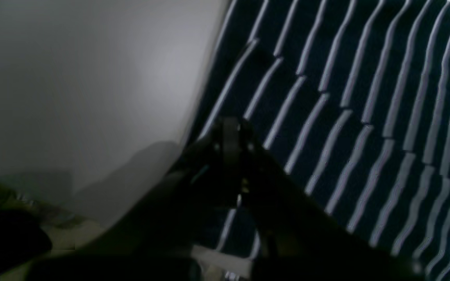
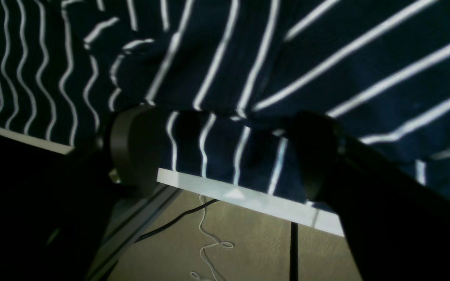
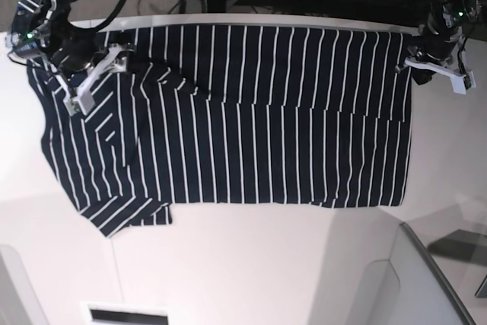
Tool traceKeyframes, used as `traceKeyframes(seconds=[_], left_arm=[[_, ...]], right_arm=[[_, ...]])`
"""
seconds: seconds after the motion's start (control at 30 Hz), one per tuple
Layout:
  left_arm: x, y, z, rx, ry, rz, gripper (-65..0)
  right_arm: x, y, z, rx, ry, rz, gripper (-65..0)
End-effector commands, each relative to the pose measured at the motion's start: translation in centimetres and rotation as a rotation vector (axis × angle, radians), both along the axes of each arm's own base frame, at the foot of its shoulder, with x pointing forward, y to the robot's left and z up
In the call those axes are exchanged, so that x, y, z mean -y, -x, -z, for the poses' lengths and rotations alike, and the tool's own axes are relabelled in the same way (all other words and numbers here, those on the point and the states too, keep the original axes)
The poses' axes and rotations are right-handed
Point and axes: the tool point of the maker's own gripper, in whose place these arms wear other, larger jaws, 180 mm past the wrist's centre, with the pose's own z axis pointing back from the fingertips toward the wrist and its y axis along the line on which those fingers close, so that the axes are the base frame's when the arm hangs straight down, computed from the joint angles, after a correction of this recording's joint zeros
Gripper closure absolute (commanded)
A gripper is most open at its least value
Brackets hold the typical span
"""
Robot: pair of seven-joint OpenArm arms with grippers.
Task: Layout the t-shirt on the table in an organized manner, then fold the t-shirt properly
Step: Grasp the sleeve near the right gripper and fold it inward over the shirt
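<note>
Left gripper is shut and empty above the t-shirt hem corner, right gripper splayed wide over the opposite sleeve end, shirt stretched lengthwise between them along the table far edge.

You are looking at the table, a large smooth white surface that fills most of the base view. Its far edge runs along 12 o'clock. A thin seam line crosses the bare area toward 7 o'clock, and a curved edge shows toward 5 o'clock.

The t-shirt lies directly on the table. It is dark navy with thin white stripes. It is spread wide across the upper half, from 9 o'clock to 3 o'clock. Its top edge lies along the far table edge. The fabric bunches toward 10 o'clock. A corner of it points toward 7 o'clock.
</note>
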Motion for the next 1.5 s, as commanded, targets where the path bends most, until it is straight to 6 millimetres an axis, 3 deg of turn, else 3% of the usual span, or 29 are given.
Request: traceKeyframes(seconds=[0.0, 0.23, 0.33, 0.5, 0.57, 0.7, 0.9, 1.17, 1.27, 1.4, 1.47], left_arm=[[-0.6, -0.4, -0.8, 0.027, -0.017, 0.002, 0.0], [-0.8, 0.1, -0.1, 0.009, -0.009, -0.011, 0.0], [-2.4, 0.7, -0.7, 0.019, -0.027, -0.057, 0.0], [-4.2, 1.3, -1.5, 0.032, -0.051, -0.105, 0.0], [-4.6, 1.4, -1.7, 0.033, -0.055, -0.115, 0.0], [-4.6, 1.4, -1.7, 0.034, -0.056, -0.117, 0.0], [-4.6, 1.5, -1.7, 0.032, -0.055, -0.117, 0.0], [-4.6, 1.5, -1.6, 0.031, -0.054, -0.117, 0.0], [-4.7, 1.8, -1.0, 0.016, -0.045, -0.126, 0.0], [-4.9, 2.4, -0.1, -0.005, -0.033, -0.139, 0.0], [-4.9, 2.4, -0.1, -0.005, -0.033, -0.139, 0.0]], right_arm=[[0.1, -1.1, -0.6, 0.039, -0.01, 0.004, -49.4], [-0.2, -1.9, -0.2, 0.035, -0.027, 0.006, -49.4], [-0.3, -2.1, -0.1, 0.034, -0.032, 0.006, -48.2], [-0.3, -2.6, -0.3, 0.042, -0.033, 0.008, -29.3], [-0.3, -2.6, -0.3, 0.038, -0.034, 0.009, -24.6], [-0.5, -2.3, 0.4, 0.017, -0.047, 0.012, -28.5], [-0.5, -1.8, 0.6, 0.005, -0.048, 0.011, -43.8], [-0.5, -1.6, 0.8, -0.002, -0.049, 0.012, -43.4], [-0.5, -1.5, 0.8, -0.005, -0.051, 0.011, -31.7], [-0.7, -2.0, 0.6, 0.004, -0.053, 0.008, -4.7], [-0.6, -2.1, 0.6, 0.007, -0.051, 0.008, 0.0]])
